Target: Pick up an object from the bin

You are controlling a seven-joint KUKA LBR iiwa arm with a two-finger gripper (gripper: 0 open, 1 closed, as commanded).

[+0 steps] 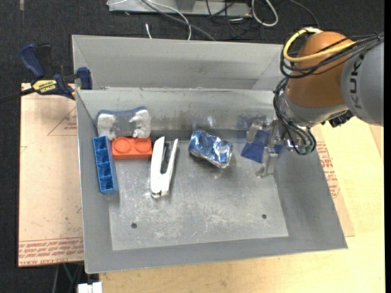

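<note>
My gripper (264, 166) hangs low over the right part of the bin, close to the back wall. A small dark blue flat piece (253, 145) shows right against the gripper's left side; I cannot tell whether it is gripped. A crumpled blue and silver foil packet (211, 150) lies a short way to the left of the gripper, apart from it. Farther left lies a white stapler-like tool (164, 166), lengthwise on the bin floor.
At the bin's left end lie an orange flat block (131, 147), a long blue ridged block (104, 163) along the wall and a grey-white lump (124, 122) in the back corner. The arm with its orange dome reaches in over the right rim.
</note>
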